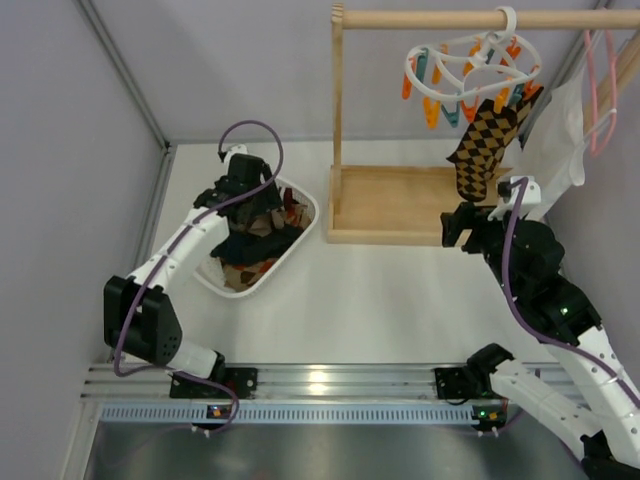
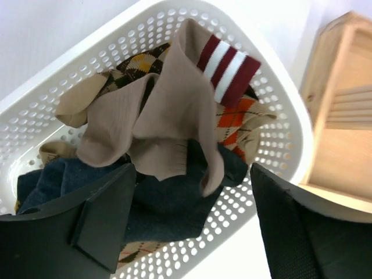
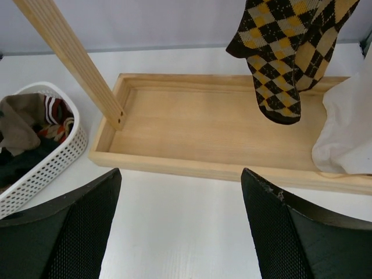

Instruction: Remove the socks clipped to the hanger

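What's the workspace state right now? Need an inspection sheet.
Surface: white tabletop, bare between basket and stand.
Job's things: white plastic oval-ring hanger hooked on wooden rail; black-and-tan argyle sock clipped to it, one or two unclear. Tan, navy, argyle and red-white striped socks lie in white perforated basket.
Clutter: white cloth garment; thin pink hanger.
Grippers: left gripper open above the basket; right gripper open below the hanging sock, not touching it. Fingers empty.
Cables: purple cable along each arm.
Surroundings: grey walls; wooden stand tray.
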`<state>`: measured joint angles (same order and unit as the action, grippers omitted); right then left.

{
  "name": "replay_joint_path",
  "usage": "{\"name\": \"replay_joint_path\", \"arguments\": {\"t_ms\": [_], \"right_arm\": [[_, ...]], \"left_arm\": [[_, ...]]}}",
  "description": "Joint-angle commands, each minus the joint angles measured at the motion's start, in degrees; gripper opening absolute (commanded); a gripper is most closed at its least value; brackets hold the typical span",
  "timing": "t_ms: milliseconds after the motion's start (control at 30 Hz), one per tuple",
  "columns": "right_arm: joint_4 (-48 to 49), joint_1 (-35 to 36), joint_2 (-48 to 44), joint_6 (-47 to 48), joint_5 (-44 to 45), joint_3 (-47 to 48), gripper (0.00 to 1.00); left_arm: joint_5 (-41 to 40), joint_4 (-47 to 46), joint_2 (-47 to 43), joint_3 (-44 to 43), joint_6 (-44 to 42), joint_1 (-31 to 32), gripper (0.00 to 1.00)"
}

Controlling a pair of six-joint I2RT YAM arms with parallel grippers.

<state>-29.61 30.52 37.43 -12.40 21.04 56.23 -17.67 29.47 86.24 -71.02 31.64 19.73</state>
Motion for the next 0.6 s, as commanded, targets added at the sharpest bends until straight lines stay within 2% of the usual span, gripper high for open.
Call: {"name": "replay_joint_path", "arguments": {"t_ms": [0, 67, 133, 300, 433, 500, 567], "right_arm": [[2.89, 0.77, 0.54, -1.39, -0.82, -0.15, 0.8], [2.45, 0.85, 1.24, -1.48, -0.04, 0.02, 0.8], [2.01, 0.85, 2.46, -1.48, 1.37, 0.28, 0.81], [0.43, -0.2, 3.88, -1.83, 4.1, 0.64, 0.85], [0.6, -3.26, 3.52, -2.01, 3.58, -0.5, 0.86], [0.69, -5.46, 4.23, -1.92, 1.39, -0.94, 0.88], [1.56, -9.76, 5.54, -2.36, -2.56, -2.34, 0.88]], "left_arm": [[0.0, -0.91, -4.76, -0.52, -0.79, -0.04, 0.85], [2.27, -0.82, -7.39, -0.78, -1.4, -0.04, 0.89], [4.22, -0.65, -11.06, -1.05, -1.67, -0.13, 0.98], [14.92, -1.34, -20.04, 1.41, -1.4, 1.01, 0.98], [20.28, -1.79, -26.11, 6.49, -2.81, 6.53, 0.98], [21.18, -2.4, -29.45, 8.7, -1.85, 8.48, 0.98], [18.3, -2.67, -31.03, 11.59, -0.79, 12.86, 0.98]]}}
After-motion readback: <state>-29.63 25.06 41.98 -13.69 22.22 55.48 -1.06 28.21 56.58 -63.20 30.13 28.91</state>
